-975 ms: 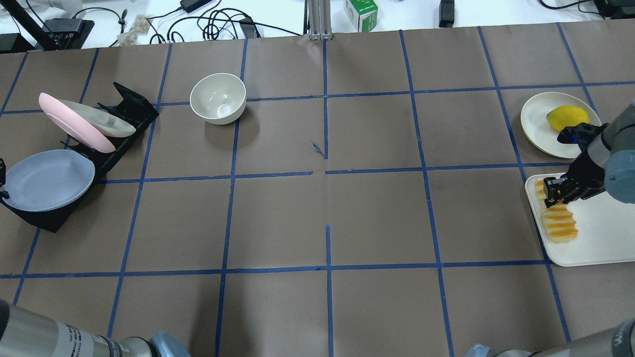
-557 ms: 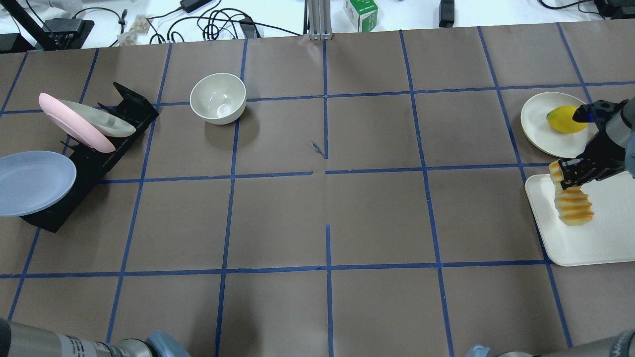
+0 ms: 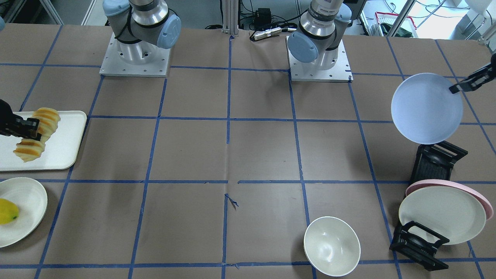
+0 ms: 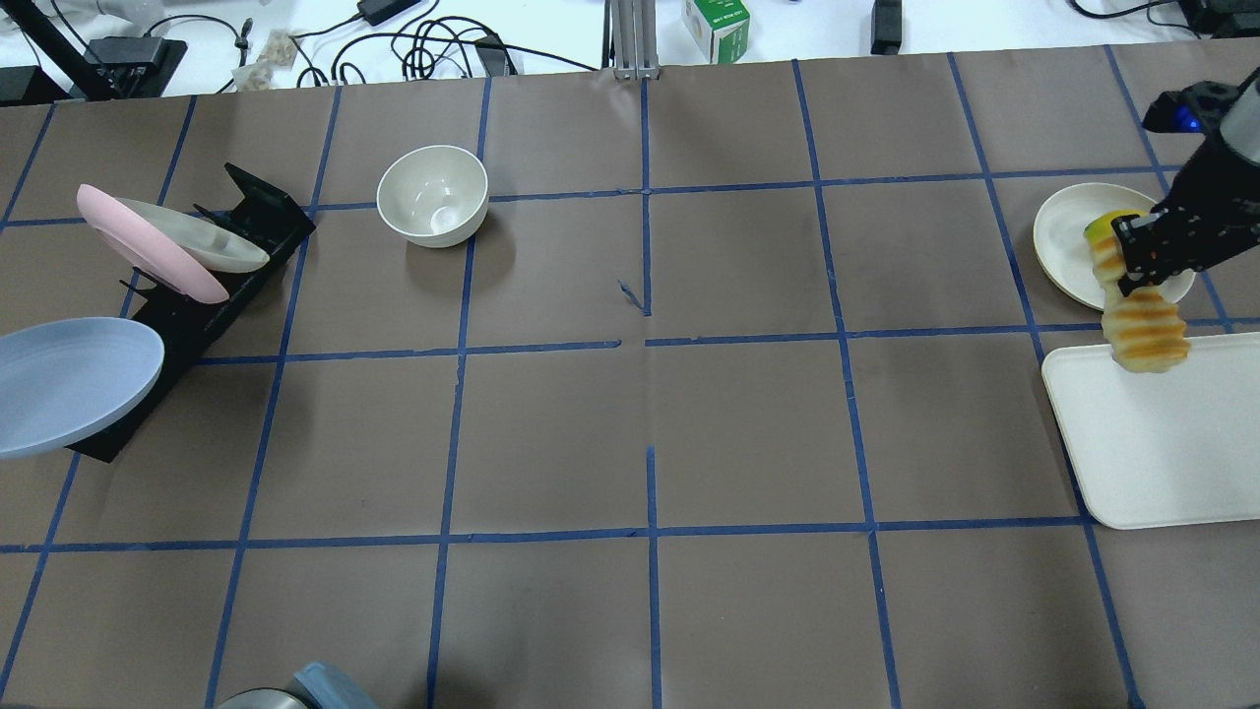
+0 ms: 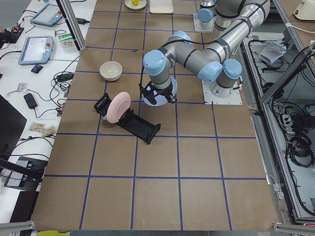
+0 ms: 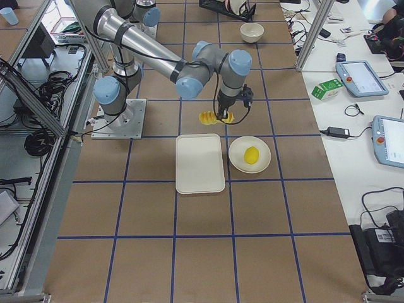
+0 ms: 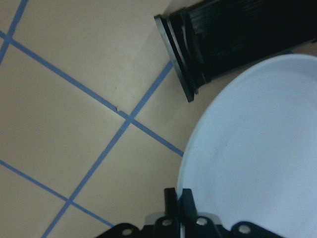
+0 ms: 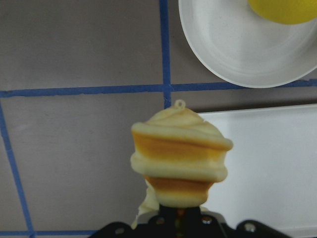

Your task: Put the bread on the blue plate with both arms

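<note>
The bread (image 4: 1142,325) is an orange-and-cream ridged loaf. It hangs in the air over the far edge of the cream tray (image 4: 1162,453). My right gripper (image 4: 1132,274) is shut on the loaf's upper part. The loaf also shows in the right wrist view (image 8: 178,158) and the front view (image 3: 37,133). The blue plate (image 4: 69,384) is lifted clear of the black rack (image 4: 207,305) and tilted. My left gripper (image 3: 455,90) is shut on its rim. The left wrist view shows the plate (image 7: 257,148) between the fingers (image 7: 171,198).
A cream plate (image 4: 1058,236) with a yellow fruit (image 3: 6,211) lies just beyond the tray, under the right gripper. The rack holds a pink plate (image 4: 148,258) and a cream plate (image 4: 207,241). A cream bowl (image 4: 433,195) stands at the far left-centre.
My right gripper has lifted the bread off the tray and carried it toward the cream plate. My left gripper has pulled the blue plate out of the rack and raised it.
</note>
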